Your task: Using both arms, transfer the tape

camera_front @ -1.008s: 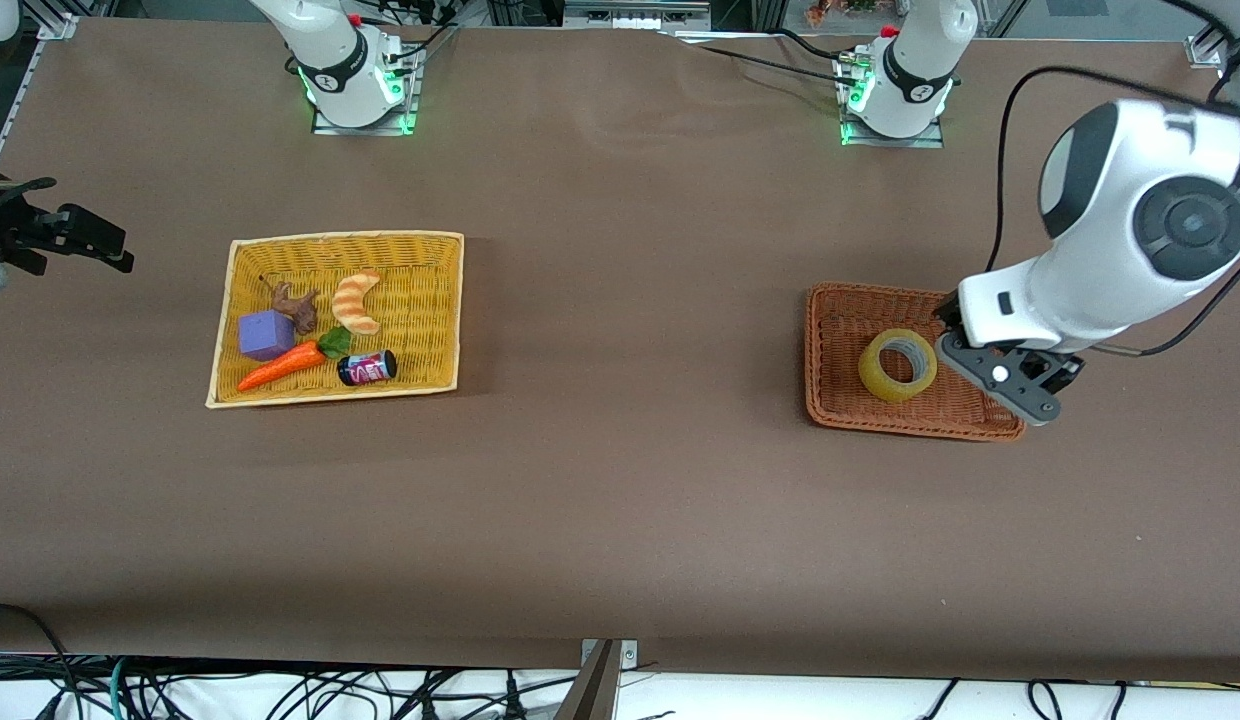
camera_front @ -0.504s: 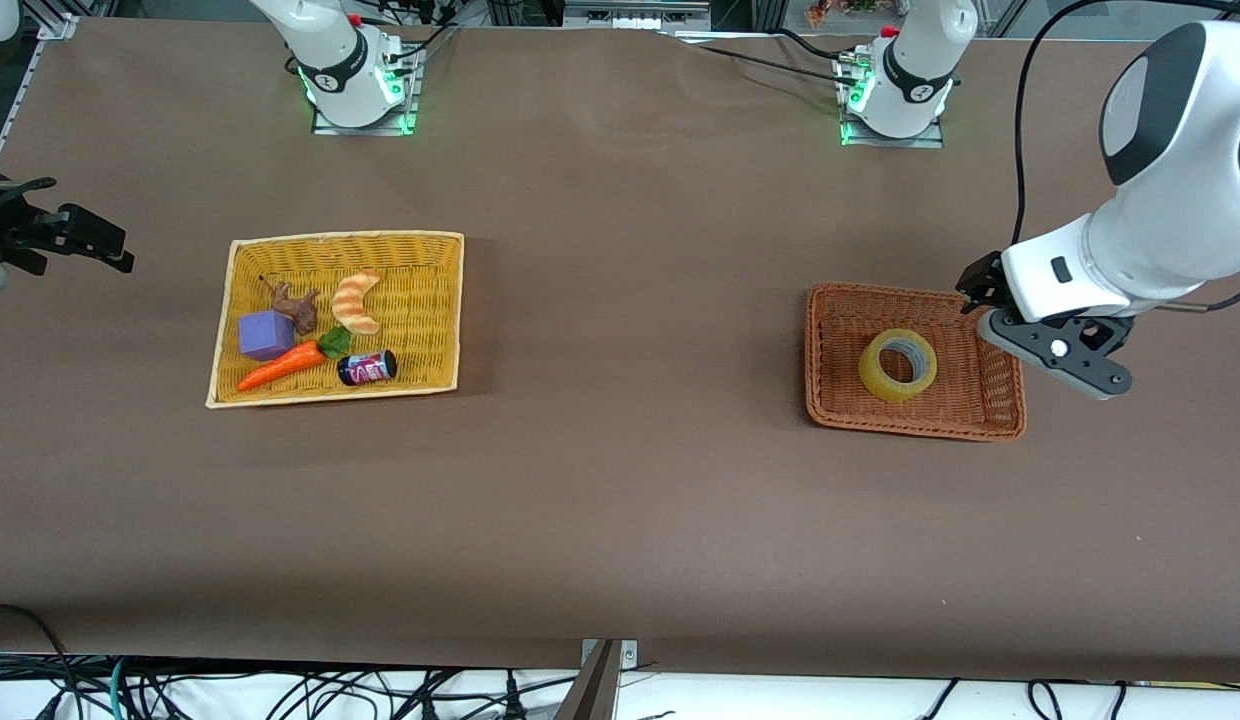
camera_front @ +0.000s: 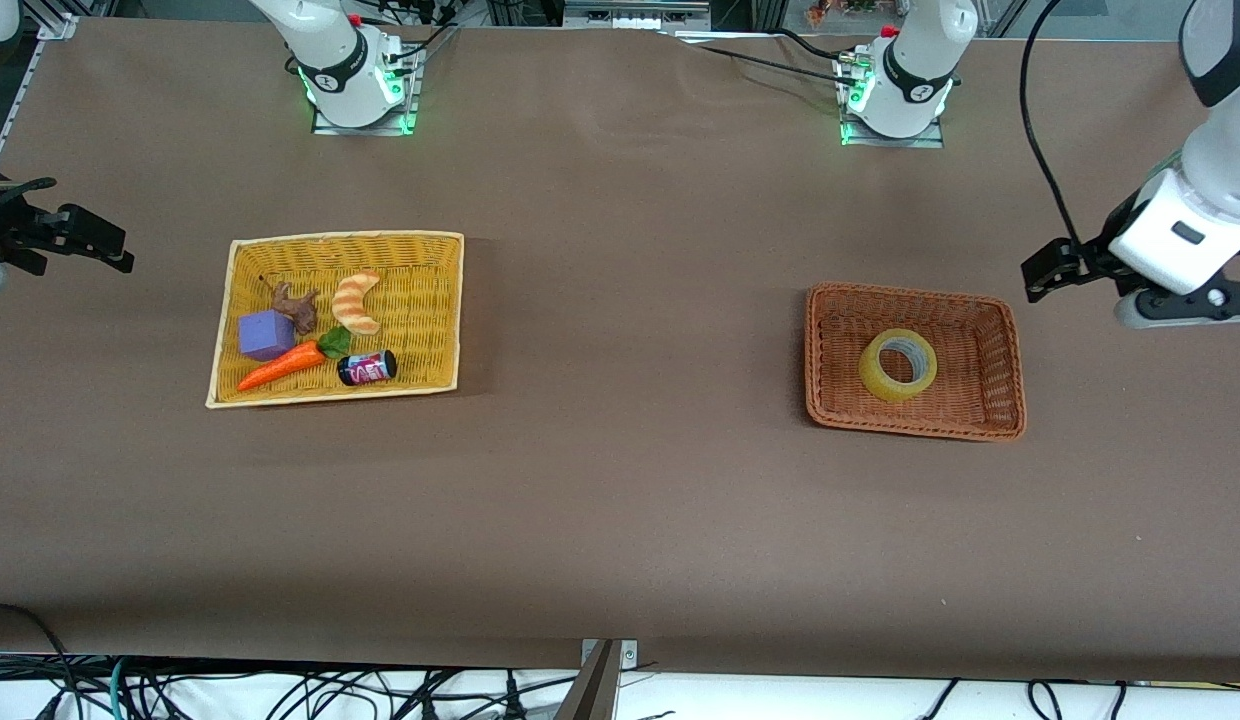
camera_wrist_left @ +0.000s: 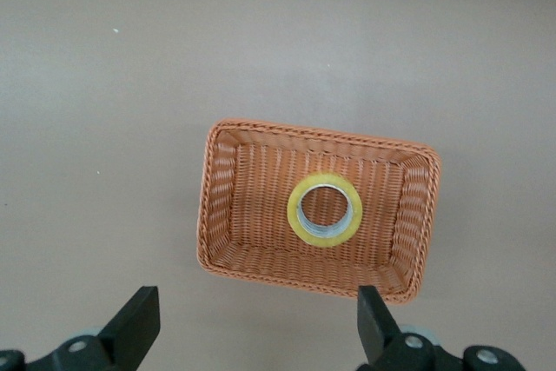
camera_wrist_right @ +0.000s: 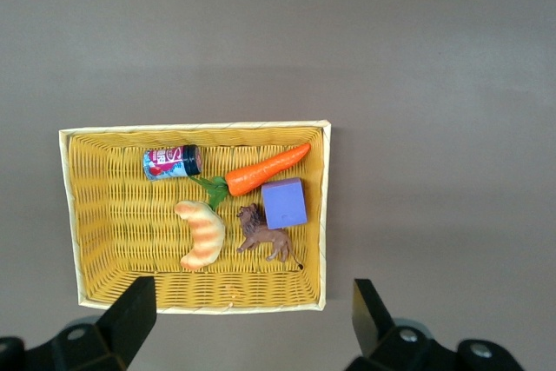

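We see a yellowish tape with grey core in an orange-brown woven basket. A yellow woven basket holds an orange carrot, purple block, striped croissant and brown lion. The table is brown.

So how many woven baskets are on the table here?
2. A yellow rectangular wicker basket holding toys sits toward the right arm's end; an orange-brown rectangular wicker basket holding the translucent yellowish tape roll sits toward the left arm's end. None appear hidden.

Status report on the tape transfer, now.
Left gripper open, empty, off the brown basket's end. Right gripper open, waiting past the yellow basket. Tape flat in the brown basket, untouched. Nothing in the way.
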Available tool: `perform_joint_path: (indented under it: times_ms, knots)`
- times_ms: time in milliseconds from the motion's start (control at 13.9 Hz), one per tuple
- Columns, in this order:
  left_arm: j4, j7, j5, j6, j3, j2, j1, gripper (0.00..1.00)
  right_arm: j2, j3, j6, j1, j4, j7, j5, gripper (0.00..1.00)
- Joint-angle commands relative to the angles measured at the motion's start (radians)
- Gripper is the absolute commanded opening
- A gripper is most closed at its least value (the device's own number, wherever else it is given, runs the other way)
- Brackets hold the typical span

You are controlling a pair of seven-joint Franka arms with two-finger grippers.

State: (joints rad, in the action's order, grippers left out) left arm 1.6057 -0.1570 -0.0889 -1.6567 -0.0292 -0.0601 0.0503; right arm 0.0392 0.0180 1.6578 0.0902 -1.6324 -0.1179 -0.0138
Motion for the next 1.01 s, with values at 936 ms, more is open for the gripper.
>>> perform_joint_path:
  times_ms: [936]
  knots:
    - [0.054, 0.102, 0.021, -0.049, -0.084, 0.046, -0.102, 1.0, 0.007, 0.005, -0.01, 0.003, 0.022, -0.003, -0.008, 1.0]
